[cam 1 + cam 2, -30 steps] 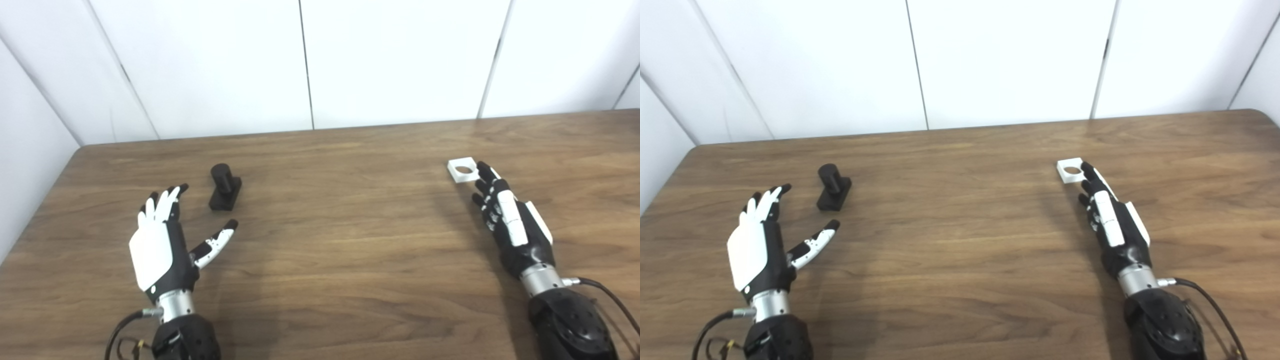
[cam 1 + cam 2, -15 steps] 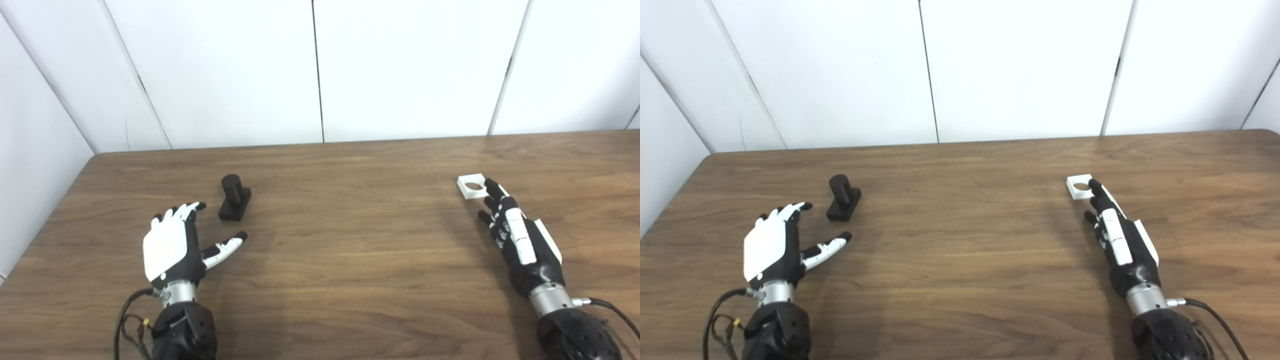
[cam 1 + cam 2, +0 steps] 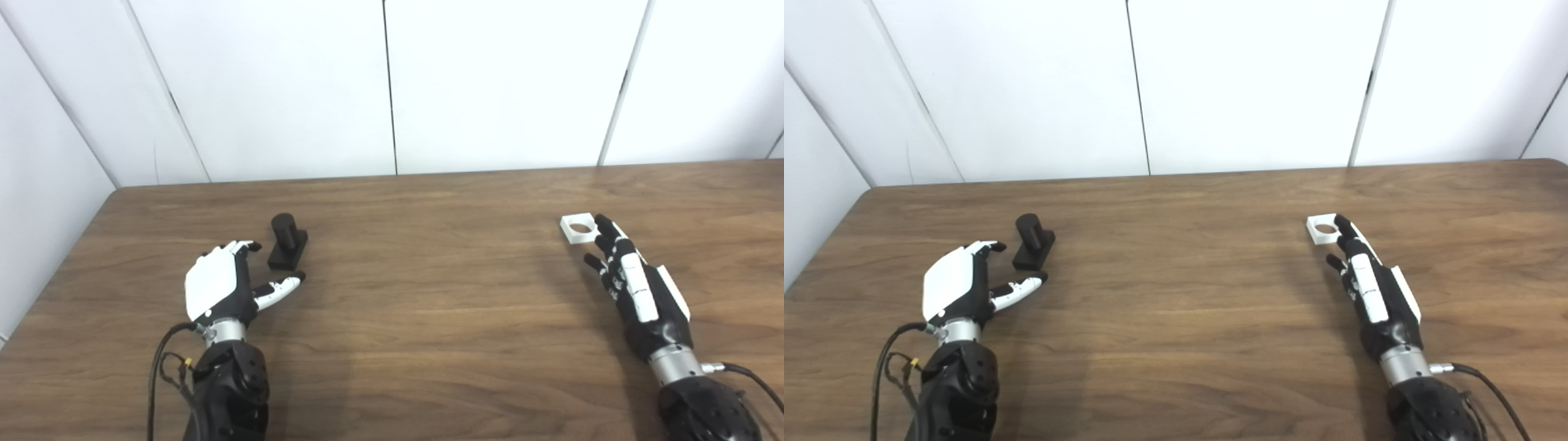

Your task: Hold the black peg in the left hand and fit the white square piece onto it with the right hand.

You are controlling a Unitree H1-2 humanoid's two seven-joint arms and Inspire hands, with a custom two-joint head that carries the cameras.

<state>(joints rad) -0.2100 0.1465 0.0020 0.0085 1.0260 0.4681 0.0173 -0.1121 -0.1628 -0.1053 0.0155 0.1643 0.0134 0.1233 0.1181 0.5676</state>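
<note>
We think this is a test room or lab, not a home. We see plain white wall panels (image 3: 490, 86) with thin dark lines between them, standing right behind a brown wooden counter (image 3: 429, 306). The walls close in the counter at the back and on the left side, like a small booth. Black cables (image 3: 160, 361) hang from the robot arms.

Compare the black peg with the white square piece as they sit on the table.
The black peg is dark, a round post standing up from a base; the white square piece is pale, flat, with a round hole through it. The peg sits at the table's left by the left robot hand; the piece lies at the right, at the right robot hand's fingertips. Both rest on the table, neither yet gripped.
</note>
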